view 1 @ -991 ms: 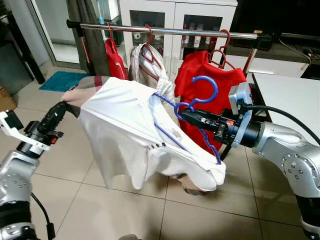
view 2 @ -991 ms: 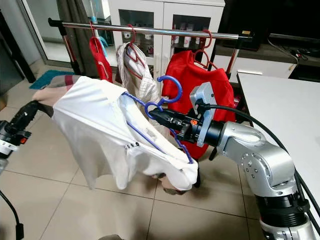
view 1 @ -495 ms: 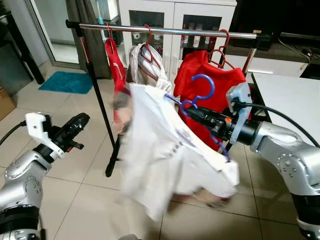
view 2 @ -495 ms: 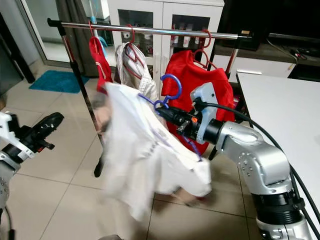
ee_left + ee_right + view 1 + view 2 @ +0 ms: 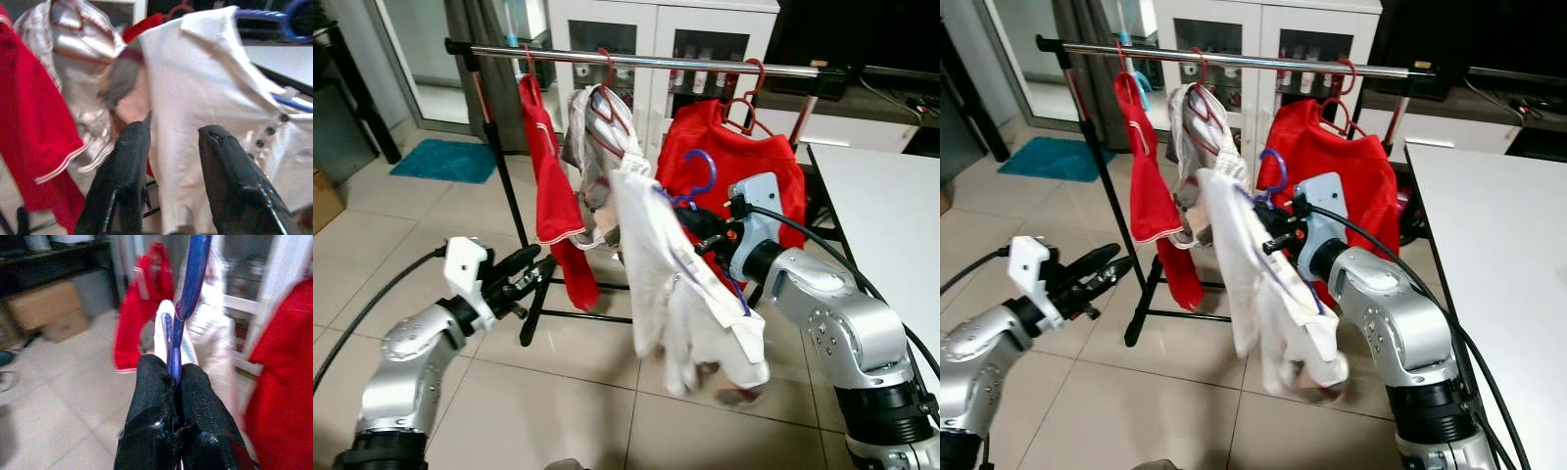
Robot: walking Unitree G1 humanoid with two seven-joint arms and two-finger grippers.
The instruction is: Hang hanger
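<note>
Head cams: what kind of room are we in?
Likely a home living or laundry area: a metal clothes rail hung with shirts, white glass-door cabinets behind it, tiled floor with a teal mat. The right claw holds a blue hanger carrying a white shirt.

Garment-hung rail (image 5: 646,62) over tiled floor (image 5: 440,235)

Blue plastic hanger (image 5: 701,182) carrying a white button-up shirt (image 5: 677,284), held below and in front of the silver rail (image 5: 646,62), not hooked on. Hook upright, pointing toward rail. Shirt droops straight down off hanger, bunched at its lower end.
</note>
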